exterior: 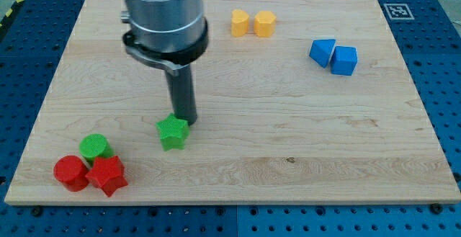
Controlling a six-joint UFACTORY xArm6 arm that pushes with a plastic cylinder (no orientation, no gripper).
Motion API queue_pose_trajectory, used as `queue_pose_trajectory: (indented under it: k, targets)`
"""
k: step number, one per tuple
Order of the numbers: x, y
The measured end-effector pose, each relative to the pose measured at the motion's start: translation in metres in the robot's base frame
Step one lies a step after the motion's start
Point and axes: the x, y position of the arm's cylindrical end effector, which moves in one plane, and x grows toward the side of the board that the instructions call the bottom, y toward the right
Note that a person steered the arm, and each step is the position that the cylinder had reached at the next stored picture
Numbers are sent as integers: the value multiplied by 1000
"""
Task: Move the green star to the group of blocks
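Judging by looks, the green star (pixel 172 132) is a small, light, stiff block that should slide easily on the wooden counter (pixel 302 143), though its points may make it spin if pushed off-centre; best pressed at its upper-right side, toward the green cylinder (pixel 94 148), red cylinder (pixel 70 173) and red star (pixel 107 175) at the view's lower left. No claw here: the rod stands upright, my tip (pixel 184 121) just at the star's upper-right edge.

star (pixel 172 132): green
cylinder, bottom left (pixel 94 148): green
cylinder beside it (pixel 70 173): red
star block (pixel 107 175): red
top pair (pixel 253 23): yellow
right pair (pixel 334 55): blue
rod (pixel 181 95): dark
board (pixel 302 136): pale wood grain
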Motion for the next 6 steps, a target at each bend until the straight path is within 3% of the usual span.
queue_pose_trajectory:
  k: [2,4,6]
  targets:
    - [3,-25]
    - [29,35]
    - [40,14]
